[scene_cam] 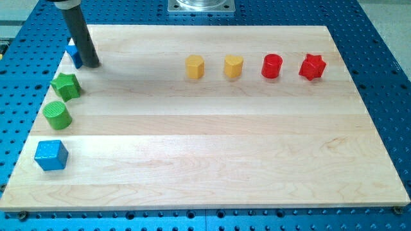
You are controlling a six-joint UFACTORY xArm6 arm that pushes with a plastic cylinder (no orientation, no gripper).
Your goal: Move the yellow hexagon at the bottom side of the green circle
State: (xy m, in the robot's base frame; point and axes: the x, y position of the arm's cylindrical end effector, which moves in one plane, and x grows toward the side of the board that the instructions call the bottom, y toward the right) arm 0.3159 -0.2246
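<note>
The yellow hexagon [194, 67] sits in the upper middle of the wooden board [212, 160]. The green circle [57, 114] sits near the board's left edge. My tip [92, 64] is at the upper left, far to the left of the yellow hexagon and above the green circle. It stands right beside a blue block [74, 54], which the rod partly hides.
A green star [66, 85] lies between my tip and the green circle. A blue cube [51, 154] lies below the green circle. A yellow heart [233, 66], a red cylinder [271, 66] and a red star [312, 67] line up right of the hexagon.
</note>
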